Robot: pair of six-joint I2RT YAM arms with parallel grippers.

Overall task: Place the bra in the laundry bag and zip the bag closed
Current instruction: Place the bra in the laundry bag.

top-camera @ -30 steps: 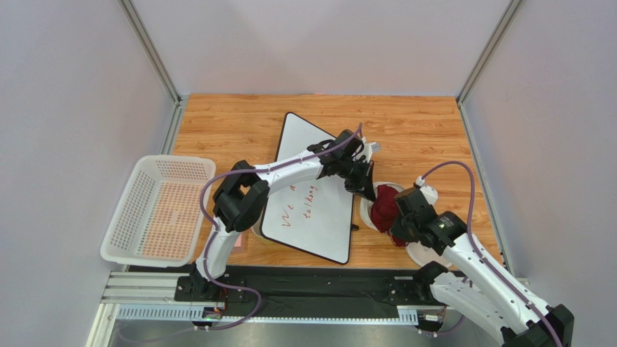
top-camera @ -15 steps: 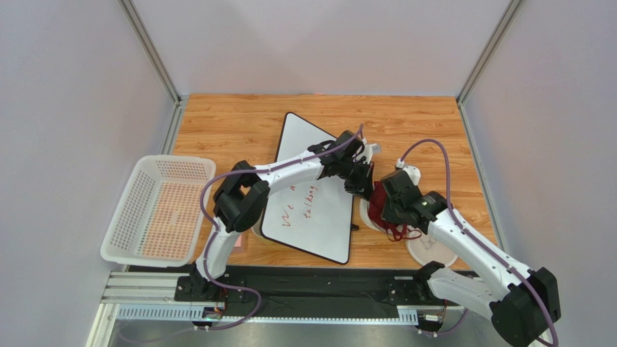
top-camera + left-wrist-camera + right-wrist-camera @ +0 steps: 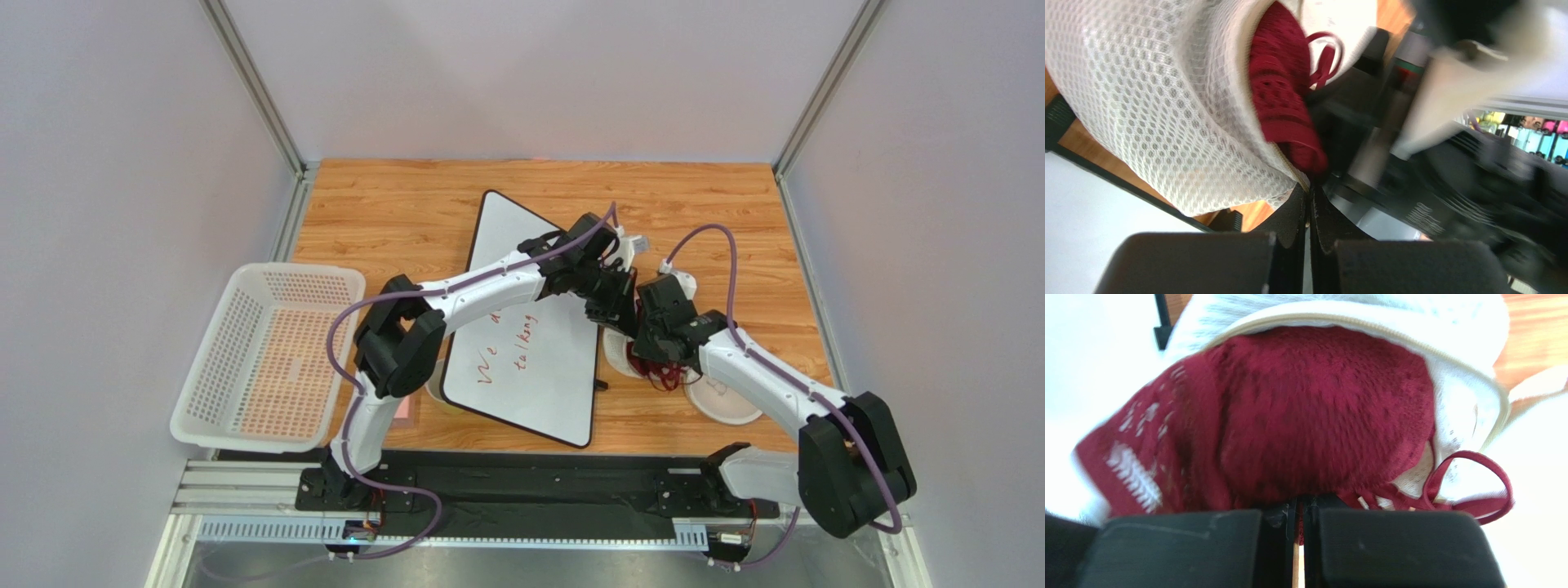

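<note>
Seen from above, your right arm has swung in from the right over the last second, carrying the bra leftward into the mouth of the laundry bag. The bag sits on the wooden surface, just right of a whiteboard. The left pincer is closed on the bag's zip rim and holds the mouth up, as before. The right pincer is closed with maroon fabric at its tips, apparently nipping a fold. Most of the bra still lies outside the mesh, at the bag's mouth, and one cup edge and a strap loop hang outside the rim. The disc lid lies flat and open beside the bag. Stuffing is still under way, and zipping has not begun.
</note>
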